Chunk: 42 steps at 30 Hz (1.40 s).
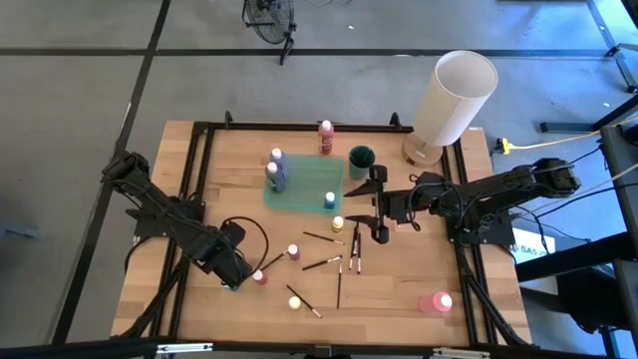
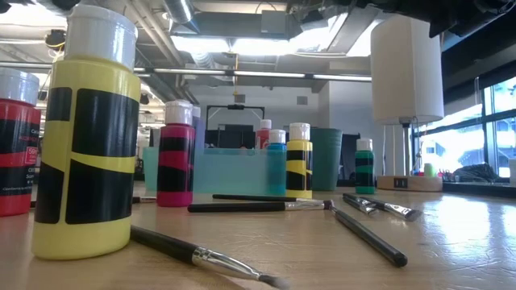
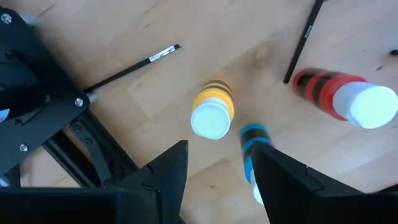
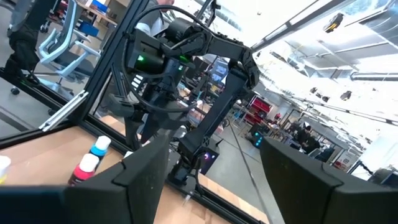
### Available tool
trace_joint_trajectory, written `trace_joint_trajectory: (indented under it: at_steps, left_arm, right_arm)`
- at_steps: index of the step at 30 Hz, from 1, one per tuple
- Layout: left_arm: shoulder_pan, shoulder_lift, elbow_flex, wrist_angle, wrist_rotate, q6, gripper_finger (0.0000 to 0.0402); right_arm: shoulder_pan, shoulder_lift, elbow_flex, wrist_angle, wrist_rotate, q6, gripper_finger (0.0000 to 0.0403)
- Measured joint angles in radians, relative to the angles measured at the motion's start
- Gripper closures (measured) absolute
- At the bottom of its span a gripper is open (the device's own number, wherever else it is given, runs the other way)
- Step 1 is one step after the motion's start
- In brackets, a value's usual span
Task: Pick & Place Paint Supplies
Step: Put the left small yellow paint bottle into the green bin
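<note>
While scattered — brushes [image 1: 324, 264] beside bottles [image 1: 293, 252]

Grey concrete floor [image 1: 90, 90] seen around the light wooden table [image 1: 399, 289]; bright ceiling strip lights [image 2: 210, 44] and tall windows [image 2: 492, 121] seen beyond.

A big white cylinder [image 1: 454, 96] stood at my wooden table's [image 1: 399, 289] far right corner, a dark green cup [image 1: 360, 159] just beside a teal tray [image 1: 305, 190].
</note>
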<state>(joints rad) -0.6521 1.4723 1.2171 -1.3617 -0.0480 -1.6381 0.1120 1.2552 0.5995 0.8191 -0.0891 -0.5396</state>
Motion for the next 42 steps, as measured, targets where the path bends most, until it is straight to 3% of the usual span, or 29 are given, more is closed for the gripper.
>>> trace_joint_trajectory:
  at_steps: [22,42]
  left_arm:
    - [0.000,0.005,0.000,-0.002,0.009,-0.307,0.0228]
    - [0.019,-0.002,0.000,-0.078,0.007,-0.222,0.0228]
  right_arm:
    - [0.000,0.000,0.000,-0.008,0.000,0.000,0.0146]
    - [0.000,0.000,0.000,0.009,0.000,0.000,0.0146]
